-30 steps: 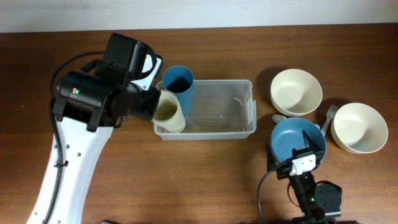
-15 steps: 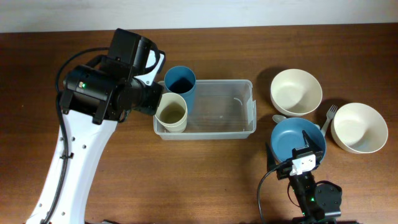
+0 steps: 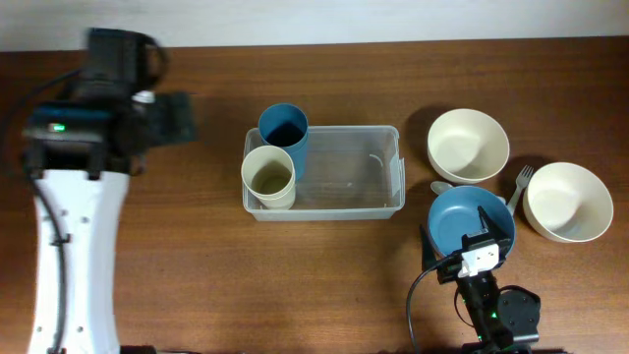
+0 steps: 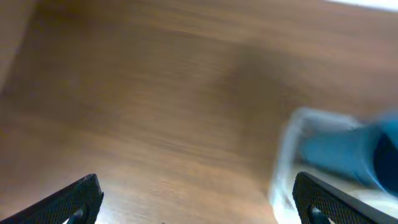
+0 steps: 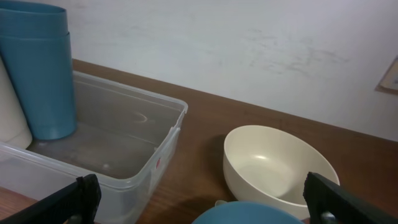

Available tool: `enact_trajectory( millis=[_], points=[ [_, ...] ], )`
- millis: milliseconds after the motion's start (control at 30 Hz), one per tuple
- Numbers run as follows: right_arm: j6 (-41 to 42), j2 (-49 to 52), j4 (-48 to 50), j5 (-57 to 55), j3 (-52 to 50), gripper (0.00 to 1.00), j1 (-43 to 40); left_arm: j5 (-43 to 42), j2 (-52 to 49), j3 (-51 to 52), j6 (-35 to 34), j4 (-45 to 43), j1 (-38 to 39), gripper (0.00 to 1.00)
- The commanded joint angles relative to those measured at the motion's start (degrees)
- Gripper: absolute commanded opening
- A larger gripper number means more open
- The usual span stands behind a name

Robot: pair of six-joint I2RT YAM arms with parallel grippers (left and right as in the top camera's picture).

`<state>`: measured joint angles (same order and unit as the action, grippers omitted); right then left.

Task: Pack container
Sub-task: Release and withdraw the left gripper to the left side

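Note:
The clear container (image 3: 344,179) lies mid-table with a blue cup (image 3: 283,132) and a cream cup (image 3: 267,177) standing upright in its left end. My left gripper (image 3: 173,120) hovers well left of it, open and empty. In the left wrist view my left gripper (image 4: 199,194) has wide jaws over bare wood, with the blurred container (image 4: 291,163) and blue cup (image 4: 348,158) at the right. My right gripper (image 3: 470,224) stands open over a blue bowl (image 3: 462,208). The right wrist view shows my right gripper (image 5: 202,205) holding nothing, facing the container (image 5: 124,144).
Two cream bowls (image 3: 468,145) (image 3: 567,202) sit right of the container, with a fork (image 3: 519,187) between them and a spoon (image 3: 440,187) by the blue bowl. The nearer cream bowl (image 5: 280,165) and the blue bowl's rim (image 5: 249,216) lie ahead of my right gripper.
My left gripper set the cream cup upright in the container's left end, opened, and pulled away to the left. The right arm has not moved.

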<state>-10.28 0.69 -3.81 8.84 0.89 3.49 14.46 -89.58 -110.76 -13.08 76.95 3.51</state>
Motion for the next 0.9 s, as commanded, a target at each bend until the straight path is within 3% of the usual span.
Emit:
enact_trajectory(
  millis=[0, 367, 867],
  points=[
    [0.2, -0.5, -0.2, -0.5, -0.4, 0.99, 0.3, 1.7, -0.8, -1.0, -5.0, -1.2, -8.0, 1.0],
    [0.2, -0.5, -0.2, -0.5, -0.4, 0.99, 0.3, -0.2, -8.7, -1.0, -12.9, -1.5, -24.8, 1.0],
    [0.2, -0.5, -0.2, -0.5, -0.4, 0.99, 0.3, -1.6, -12.4, -1.0, -12.8, -1.5, -26.4, 1.0]
  ],
)
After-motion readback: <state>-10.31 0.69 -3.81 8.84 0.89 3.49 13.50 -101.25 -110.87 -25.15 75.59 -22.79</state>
